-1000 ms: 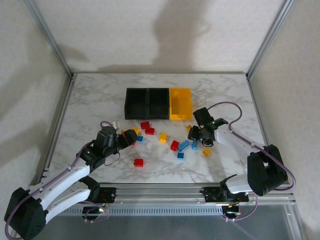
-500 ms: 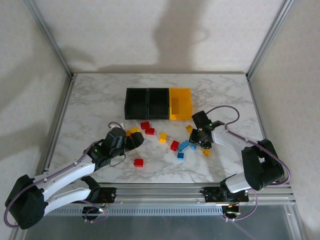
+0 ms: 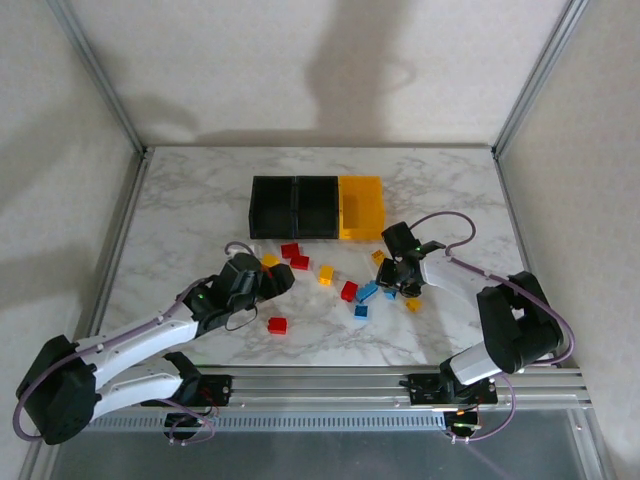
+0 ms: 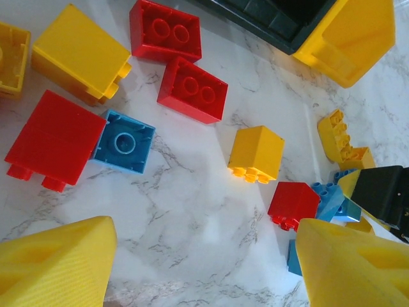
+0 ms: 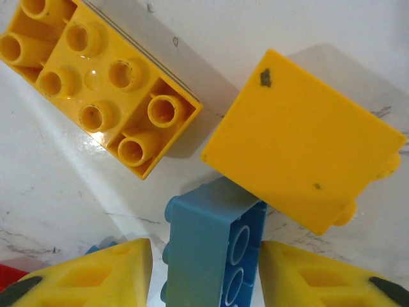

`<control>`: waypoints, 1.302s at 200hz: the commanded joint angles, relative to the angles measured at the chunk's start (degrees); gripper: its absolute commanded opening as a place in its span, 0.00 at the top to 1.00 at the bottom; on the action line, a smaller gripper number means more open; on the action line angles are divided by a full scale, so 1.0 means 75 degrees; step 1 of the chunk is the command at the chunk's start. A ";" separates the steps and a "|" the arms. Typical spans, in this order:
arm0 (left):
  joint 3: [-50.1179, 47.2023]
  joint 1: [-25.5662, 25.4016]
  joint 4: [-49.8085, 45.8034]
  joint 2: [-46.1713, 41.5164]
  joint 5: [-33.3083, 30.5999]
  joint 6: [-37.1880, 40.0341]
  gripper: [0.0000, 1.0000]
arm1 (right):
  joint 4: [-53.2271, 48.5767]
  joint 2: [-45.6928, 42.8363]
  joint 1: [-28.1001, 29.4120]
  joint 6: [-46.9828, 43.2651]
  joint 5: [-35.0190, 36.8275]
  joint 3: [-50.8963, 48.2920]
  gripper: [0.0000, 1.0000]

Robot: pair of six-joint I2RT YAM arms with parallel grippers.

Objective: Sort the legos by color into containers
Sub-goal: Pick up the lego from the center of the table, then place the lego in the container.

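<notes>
Red, blue and yellow legos lie scattered on the marble in front of two black bins (image 3: 295,207) and one yellow bin (image 3: 361,207). My left gripper (image 3: 272,283) is open and hovers above the table. Ahead of it lie two red bricks (image 4: 192,89), a blue brick (image 4: 124,142) and a yellow brick (image 4: 255,152). My right gripper (image 3: 400,284) is open, its yellow fingers on either side of a blue brick (image 5: 204,256) standing on its side. A sliver of table shows beside the left finger (image 5: 115,275). Two yellow bricks (image 5: 303,160) lie just beyond.
A lone red brick (image 3: 277,324) lies near the front, below the left gripper. Another red brick (image 3: 349,291) and blue bricks (image 3: 364,296) sit between the two grippers. The frame posts and side walls border the table (image 3: 200,200).
My left gripper has slid right and forward toward the brick cluster. My right gripper has moved down to straddle the blue brick.
</notes>
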 commanded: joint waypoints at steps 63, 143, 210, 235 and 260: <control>0.0393 -0.0205 0.0267 0.0407 -0.0169 0.0062 0.27 | -0.0092 0.0216 0.0059 -0.0059 0.0115 0.0016 0.62; 0.0737 -0.0229 0.0426 0.0722 -0.0076 0.0161 0.26 | -0.0922 -0.0289 0.0062 -0.0318 0.0236 0.1012 0.83; 0.1502 -0.0085 0.0323 0.0941 -0.0208 0.0392 0.26 | -0.0840 0.0976 0.0050 -0.0963 0.0311 0.3776 0.84; 0.2066 -0.0051 0.0103 0.1234 -0.0169 0.0541 0.26 | -0.0845 0.2164 -0.0005 -0.1183 0.0280 0.5221 0.84; 0.2184 -0.0053 -0.0034 0.1288 -0.0262 0.0426 0.26 | -0.0946 0.3286 -0.0056 -0.1307 0.0103 0.6398 0.84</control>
